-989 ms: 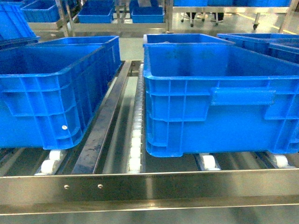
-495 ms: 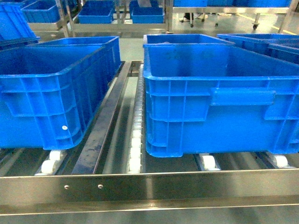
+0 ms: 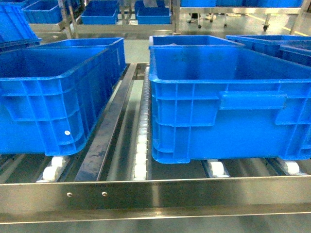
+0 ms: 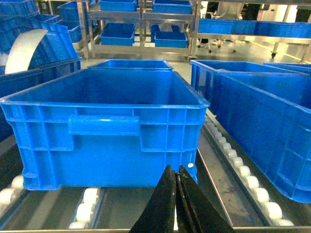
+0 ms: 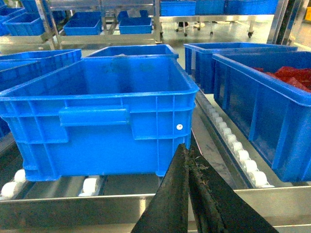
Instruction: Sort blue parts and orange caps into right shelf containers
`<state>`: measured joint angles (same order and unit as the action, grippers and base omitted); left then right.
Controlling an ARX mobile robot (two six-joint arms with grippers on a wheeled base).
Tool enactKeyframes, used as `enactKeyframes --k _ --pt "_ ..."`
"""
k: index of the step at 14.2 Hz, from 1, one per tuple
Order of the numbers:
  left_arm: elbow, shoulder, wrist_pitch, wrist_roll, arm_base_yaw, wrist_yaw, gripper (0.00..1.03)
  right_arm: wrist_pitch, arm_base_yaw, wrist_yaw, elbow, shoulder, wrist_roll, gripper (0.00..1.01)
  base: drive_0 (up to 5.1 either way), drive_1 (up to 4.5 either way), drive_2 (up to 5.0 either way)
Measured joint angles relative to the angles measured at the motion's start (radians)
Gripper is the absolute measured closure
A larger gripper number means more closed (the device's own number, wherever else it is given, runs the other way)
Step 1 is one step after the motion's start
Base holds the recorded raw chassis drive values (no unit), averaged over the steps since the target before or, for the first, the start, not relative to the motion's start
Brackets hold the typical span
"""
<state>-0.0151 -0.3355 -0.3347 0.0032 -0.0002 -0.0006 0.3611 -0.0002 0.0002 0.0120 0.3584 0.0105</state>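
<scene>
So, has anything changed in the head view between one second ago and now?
Nothing visibly changed. The two front crates, left and right, stand in the same places on the roller shelf, and no arm or claw has entered the head view. No blue parts or orange caps show in it, then or now.

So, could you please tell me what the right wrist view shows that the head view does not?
Only the right wrist view shows the right pincer, its black fingers pressed together with nothing between them, and a neighbouring crate holding red material. Only the head view shows the two rivets on the long steel front rail, and no pincer at all. Both show large blue crates standing on white rollers, with more blue bins on racks behind. No blue parts or orange caps appear in either.
</scene>
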Motion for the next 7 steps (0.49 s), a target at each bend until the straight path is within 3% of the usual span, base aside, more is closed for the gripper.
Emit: enactKeyframes --k 7 --pt "0.000 0.144 0.142 0.000 0.000 0.000 1.01 -0.154 0.000 0.000 0.000 -0.154 0.000 0.99 0.0 0.00 0.0"
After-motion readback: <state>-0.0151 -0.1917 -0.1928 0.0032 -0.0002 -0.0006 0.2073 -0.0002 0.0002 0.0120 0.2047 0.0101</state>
